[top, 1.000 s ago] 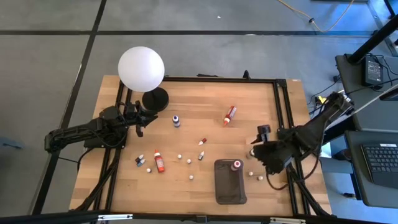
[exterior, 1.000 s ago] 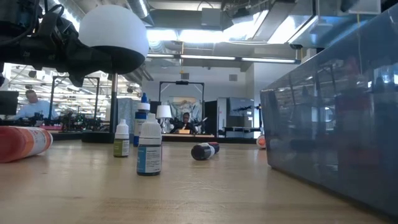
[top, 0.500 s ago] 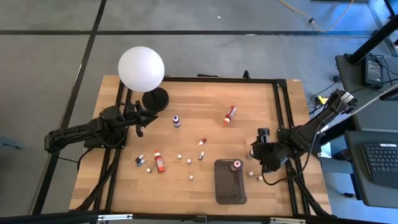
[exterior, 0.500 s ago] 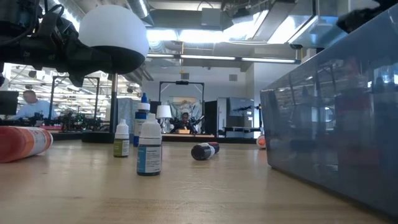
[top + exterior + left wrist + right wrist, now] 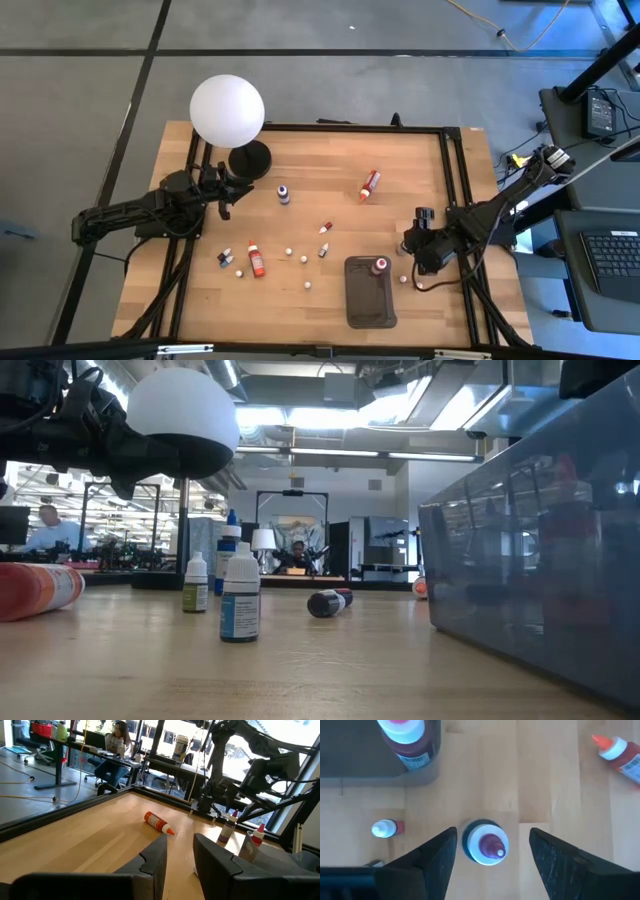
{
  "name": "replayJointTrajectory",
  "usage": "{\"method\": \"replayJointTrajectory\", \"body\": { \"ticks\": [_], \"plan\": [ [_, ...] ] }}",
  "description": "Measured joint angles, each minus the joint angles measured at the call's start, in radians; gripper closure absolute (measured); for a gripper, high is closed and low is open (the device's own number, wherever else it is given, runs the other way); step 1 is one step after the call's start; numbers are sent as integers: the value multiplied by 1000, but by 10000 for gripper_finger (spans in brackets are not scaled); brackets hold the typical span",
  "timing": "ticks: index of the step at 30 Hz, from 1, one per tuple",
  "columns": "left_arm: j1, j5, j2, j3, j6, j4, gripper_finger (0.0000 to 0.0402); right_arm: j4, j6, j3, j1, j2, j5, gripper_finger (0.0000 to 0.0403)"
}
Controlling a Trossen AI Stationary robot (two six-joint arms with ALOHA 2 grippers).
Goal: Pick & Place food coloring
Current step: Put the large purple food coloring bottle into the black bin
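Small food coloring bottles are scattered on the wooden table: a blue-purple one (image 5: 284,194) upright, an orange-red one (image 5: 369,185) and a red one (image 5: 256,259) lying on their sides, and several tiny ones. One bottle (image 5: 380,265) stands in the dark grey tray (image 5: 367,305). My right gripper (image 5: 417,243) is open, pointing down beside the tray's far right corner. In the right wrist view its fingers (image 5: 440,852) stand on either side of an upright white-collared, dark-tipped bottle (image 5: 487,845) without touching it. My left gripper (image 5: 222,198) waits open by the lamp's base.
The white globe lamp (image 5: 227,110) on its black base stands at the far left of the table. A tiny white-capped bottle (image 5: 384,828) lies close to the right gripper, and one more sits right of the tray (image 5: 411,283). Black rails (image 5: 452,180) frame the table.
My right gripper has come down toward the table and shifted a little toward the near edge, settling over the upright bottle beside the tray. The bottles and the left arm have stayed where they were.
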Motion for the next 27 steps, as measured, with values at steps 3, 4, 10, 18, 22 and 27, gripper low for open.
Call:
{"method": "replayJointTrajectory", "body": {
  "ticks": [3,4,10,18,22,27],
  "plan": [
    [0,0,0,0,0,0,310,0,1,-2,-12,0,-9,150],
    [0,0,0,0,0,0,309,3,1,-2,-18,0,-22,150],
    [0,0,0,0,8,0,307,8,1,-2,-53,0,-78,150],
    [0,0,0,0,8,0,307,9,-2,-2,-75,2,-103,150],
    [0,0,0,0,8,0,307,10,-3,-2,-76,7,-105,150],
    [0,0,0,0,8,0,311,15,-4,-2,-76,11,-129,171]
  ]
}}
